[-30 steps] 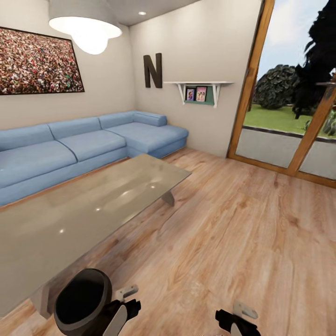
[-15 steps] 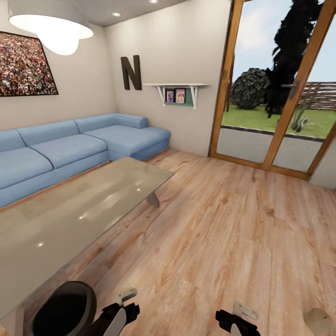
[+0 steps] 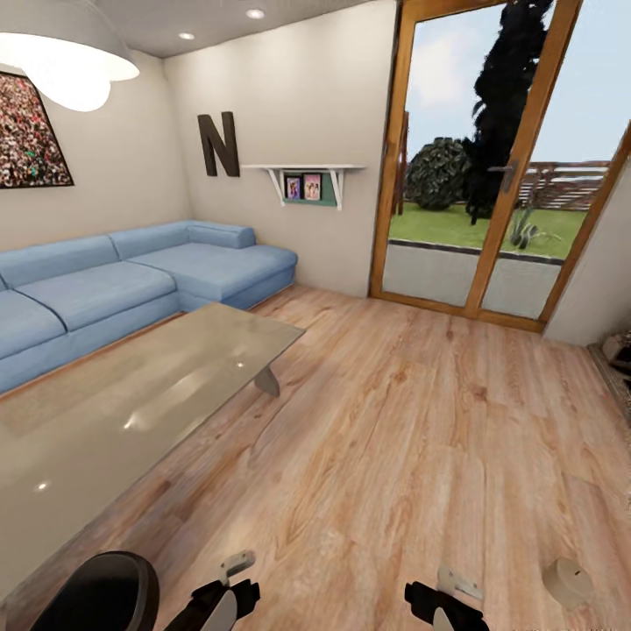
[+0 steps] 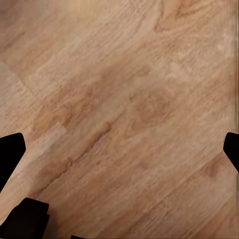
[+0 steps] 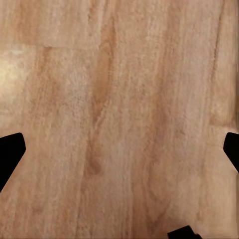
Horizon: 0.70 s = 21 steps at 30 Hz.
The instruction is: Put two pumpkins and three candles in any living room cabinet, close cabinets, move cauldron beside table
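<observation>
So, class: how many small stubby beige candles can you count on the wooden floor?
1: the small beige candle stands on the floor beyond the right gripper. Others may be out of view.

A large dark letter "N" [image 3: 218,145] hangs on the beige wall [image 3: 289,96].

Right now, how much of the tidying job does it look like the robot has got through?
Looks done: the cauldron stands on the floor beside the table. In hand: nothing; the left gripper and right gripper are open over bare floor. Left: one candle lies on the floor.
</observation>
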Tool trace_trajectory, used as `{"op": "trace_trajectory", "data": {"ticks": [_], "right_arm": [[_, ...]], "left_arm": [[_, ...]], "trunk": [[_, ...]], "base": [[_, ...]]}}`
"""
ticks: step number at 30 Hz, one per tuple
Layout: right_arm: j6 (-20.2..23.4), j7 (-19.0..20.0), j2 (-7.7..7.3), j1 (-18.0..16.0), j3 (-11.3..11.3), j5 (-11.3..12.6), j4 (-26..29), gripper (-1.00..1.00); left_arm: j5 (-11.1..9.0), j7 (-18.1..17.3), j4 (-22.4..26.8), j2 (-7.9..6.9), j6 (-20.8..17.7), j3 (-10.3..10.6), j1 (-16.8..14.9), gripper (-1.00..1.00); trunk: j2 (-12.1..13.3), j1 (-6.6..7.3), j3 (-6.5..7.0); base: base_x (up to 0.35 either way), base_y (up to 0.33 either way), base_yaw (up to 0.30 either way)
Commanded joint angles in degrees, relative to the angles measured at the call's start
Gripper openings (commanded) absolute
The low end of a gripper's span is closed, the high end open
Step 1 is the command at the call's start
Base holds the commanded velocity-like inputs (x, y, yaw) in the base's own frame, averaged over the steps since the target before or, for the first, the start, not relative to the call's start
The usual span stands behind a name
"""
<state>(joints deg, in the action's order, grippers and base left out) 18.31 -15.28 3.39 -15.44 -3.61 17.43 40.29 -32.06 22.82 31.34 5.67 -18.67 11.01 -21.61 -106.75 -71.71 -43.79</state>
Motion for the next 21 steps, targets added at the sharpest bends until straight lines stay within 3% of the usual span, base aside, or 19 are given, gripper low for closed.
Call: {"op": "trace_trajectory", "data": {"ticks": [1,21], "right_arm": [[0.3,-0.3,0.04,0.0,-0.1,0.6,0.1,1.0],[-0.3,-0.3,-0.01,0.0,-0.1,0.6,0.0,1.0]], "left_arm": [[-0.6,0.5,0.1,-0.01,-0.1,0.4,0.0,1.0],[-0.6,0.4,0.2,0.66,0.0,0.5,0.0,1.0]], "trunk": [[0.0,0.01,0.03],[0.0,0.01,1.46]], "base": [[0.0,0.0,-0.178],[0.0,0.0,-0.207]]}}
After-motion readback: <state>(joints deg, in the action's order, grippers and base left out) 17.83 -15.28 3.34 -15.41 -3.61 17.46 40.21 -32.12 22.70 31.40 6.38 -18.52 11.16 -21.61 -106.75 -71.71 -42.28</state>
